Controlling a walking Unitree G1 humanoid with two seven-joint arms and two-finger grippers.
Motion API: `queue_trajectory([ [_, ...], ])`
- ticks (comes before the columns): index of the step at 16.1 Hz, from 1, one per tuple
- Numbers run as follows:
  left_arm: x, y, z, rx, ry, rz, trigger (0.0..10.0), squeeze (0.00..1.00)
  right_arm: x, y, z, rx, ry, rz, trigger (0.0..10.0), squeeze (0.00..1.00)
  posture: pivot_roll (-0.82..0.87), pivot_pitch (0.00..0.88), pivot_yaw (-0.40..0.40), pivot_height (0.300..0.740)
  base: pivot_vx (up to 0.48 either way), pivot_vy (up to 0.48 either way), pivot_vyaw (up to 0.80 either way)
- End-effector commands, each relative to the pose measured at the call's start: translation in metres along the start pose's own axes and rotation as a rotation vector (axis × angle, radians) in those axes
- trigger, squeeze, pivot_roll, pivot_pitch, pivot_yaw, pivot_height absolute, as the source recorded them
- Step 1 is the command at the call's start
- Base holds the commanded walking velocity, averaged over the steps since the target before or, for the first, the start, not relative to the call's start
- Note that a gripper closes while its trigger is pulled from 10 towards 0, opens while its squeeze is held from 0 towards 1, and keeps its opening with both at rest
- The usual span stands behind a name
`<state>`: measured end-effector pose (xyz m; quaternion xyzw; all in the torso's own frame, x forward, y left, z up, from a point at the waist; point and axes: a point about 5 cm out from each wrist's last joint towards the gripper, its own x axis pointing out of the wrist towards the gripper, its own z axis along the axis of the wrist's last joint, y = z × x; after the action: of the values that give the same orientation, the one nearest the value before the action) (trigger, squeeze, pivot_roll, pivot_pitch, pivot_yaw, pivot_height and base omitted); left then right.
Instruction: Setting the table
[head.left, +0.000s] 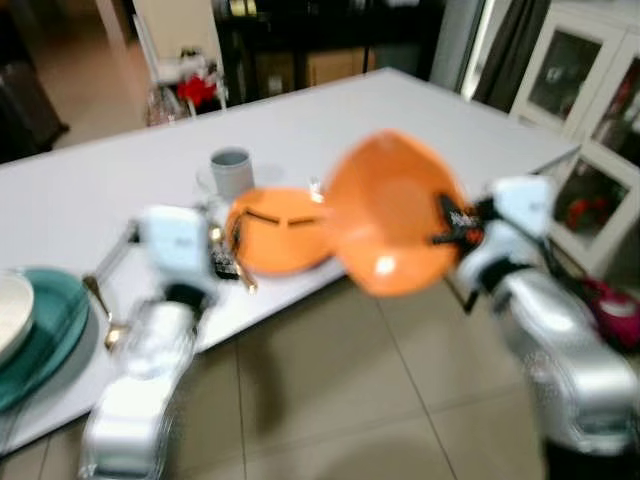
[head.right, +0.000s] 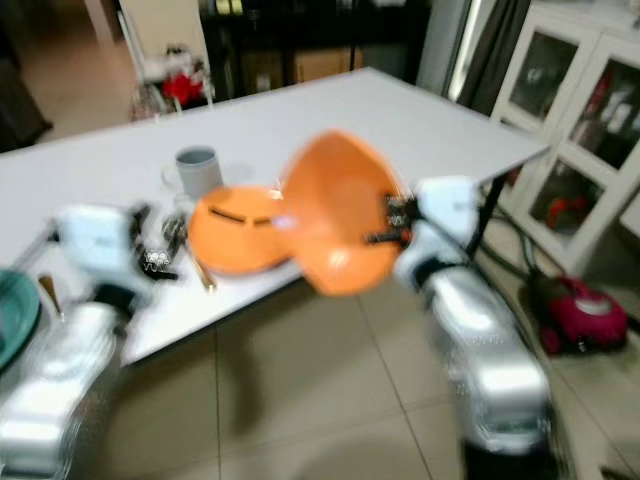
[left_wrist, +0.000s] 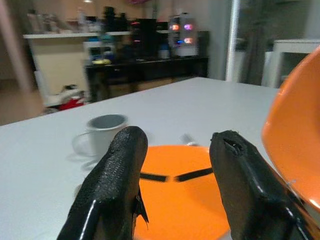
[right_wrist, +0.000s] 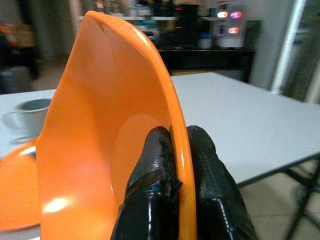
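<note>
The right gripper is clenched on the rim of a glossy orange plastic bowl; in the right wrist view one black finger presses inside the rim and the other outside, with the rim pinched between them. The bowl is held in the air, tipped on its side with the hollow facing the robot's head camera, just past the near edge of the white rectangular table, above the beige tiled floor. Just beside the bowl, on the table near this edge, lies a flat round orange plate with two dark strips on it; what these strips are I cannot tell. Behind the plate stands a grey ceramic mug. The left gripper hovers well above the near edge of the table, its two fingers spread apart and holding nothing, pointing toward the orange plate and the mug. On the robot's left side of the table there is a teal round plate with a white dish on top, and a gold-coloured spoon lies beside it. At the right stands a white cabinet with glass doors, and a pink object is on the floor near it; the pictures are blurred.
</note>
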<state>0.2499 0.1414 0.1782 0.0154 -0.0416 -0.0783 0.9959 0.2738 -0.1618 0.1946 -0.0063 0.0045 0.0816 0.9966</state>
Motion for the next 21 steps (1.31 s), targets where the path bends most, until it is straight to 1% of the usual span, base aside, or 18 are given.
queue_trajectory([
  [1,0.002,0.008,0.002,0.014,-0.014,0.035,10.0,0.0,0.003,0.007,0.011,0.002,-0.055,0.037,10.0,0.0,-0.09,0.0,-0.007,0.74,0.334,0.0,0.0],
  [3,0.003,0.008,0.001,0.01,-0.014,0.044,10.0,0.0,0.004,0.01,0.015,-0.027,-0.056,0.062,10.0,0.0,-0.1,0.0,-0.007,0.74,0.332,0.0,0.0],
  [5,-0.001,0.01,-0.001,0.019,0.002,0.036,10.0,0.0,0.0,0.014,0.013,-0.035,-0.051,0.069,10.0,0.0,-0.11,0.0,0.007,0.74,0.332,0.0,0.8],
  [7,0.0,0.011,0.0,0.023,0.003,0.033,10.0,0.0,-0.002,0.012,0.01,-0.001,-0.044,0.047,10.0,0.0,-0.11,0.0,0.015,0.74,0.332,0.0,0.0],
  [9,0.002,0.01,0.001,0.027,0.0,0.027,10.0,0.0,-0.002,0.011,0.01,0.007,-0.044,0.041,10.0,0.0,-0.1,0.0,0.018,0.74,0.33,0.0,0.0],
  [13,0.001,0.009,0.0,0.03,0.002,0.021,10.0,0.0,0.0,0.008,0.011,0.001,-0.045,0.036,10.0,0.0,-0.1,0.0,0.013,0.74,0.329,0.0,0.0],
  [17,0.0,0.01,-0.002,0.04,0.013,0.014,10.0,0.0,0.001,0.004,0.014,-0.007,-0.042,0.042,10.0,0.0,-0.09,0.0,0.024,0.74,0.33,0.0,0.0],
  [20,0.001,0.012,0.001,0.056,0.009,0.008,10.0,0.0,0.003,-0.001,0.011,-0.005,-0.015,0.05,10.0,0.0,-0.07,0.0,0.021,0.74,0.325,0.0,0.0],
  [21,0.001,0.011,0.001,0.062,0.009,0.006,10.0,0.0,0.004,-0.003,0.009,0.025,0.002,0.054,10.0,0.0,-0.07,0.0,0.02,0.74,0.307,0.0,0.0],
])
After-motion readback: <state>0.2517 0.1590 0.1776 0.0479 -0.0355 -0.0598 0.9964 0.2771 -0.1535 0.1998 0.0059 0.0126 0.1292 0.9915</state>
